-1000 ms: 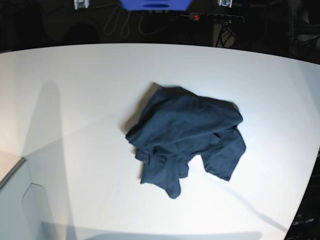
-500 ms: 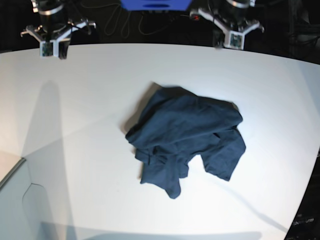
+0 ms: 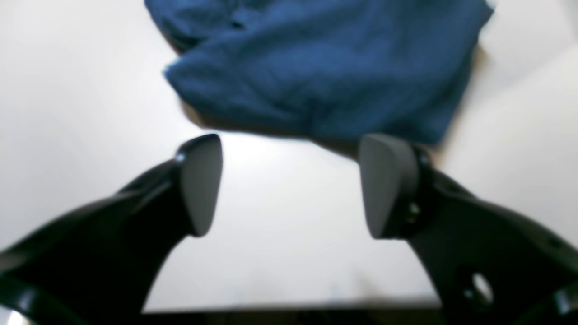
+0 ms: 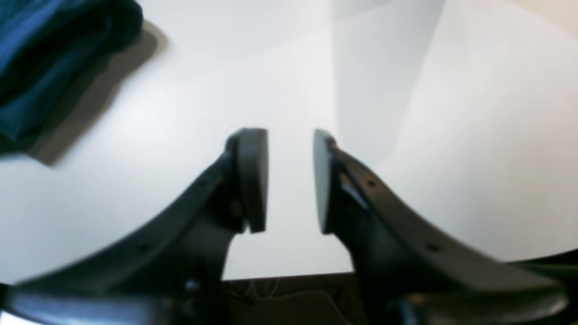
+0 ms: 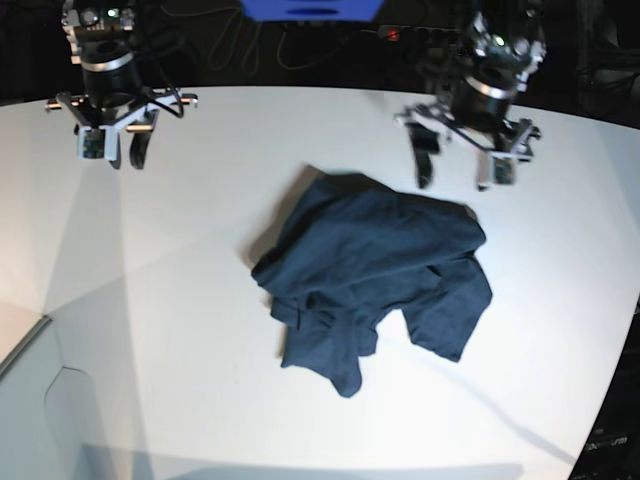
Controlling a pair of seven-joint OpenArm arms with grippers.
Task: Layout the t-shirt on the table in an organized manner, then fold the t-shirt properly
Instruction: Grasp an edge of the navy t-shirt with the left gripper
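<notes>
The dark navy t-shirt [image 5: 375, 270] lies crumpled in a heap on the white table [image 5: 180, 330], a little right of centre. My left gripper [image 5: 452, 178] hovers just beyond the shirt's far right edge, jaws wide open and empty. In the left wrist view the shirt [image 3: 325, 67] lies just ahead of the left gripper [image 3: 291, 180]. My right gripper [image 5: 126, 157] is at the far left of the table, well away from the shirt, open by a narrow gap and empty. The right wrist view shows the right gripper [image 4: 289, 180] over bare table [image 4: 429, 135], with the shirt [image 4: 45, 54] at the upper left.
Past the table's far edge are a dark floor with cables, a power strip [image 5: 430, 35] and a blue object [image 5: 310, 8]. The table's curved edge runs along the right side [image 5: 615, 380]. A pale cut-out corner [image 5: 20, 335] lies at the lower left.
Both arms have come into view from the far edge and moved out over the table. The left one has closed in on the shirt's far edge. The shirt has not moved.
</notes>
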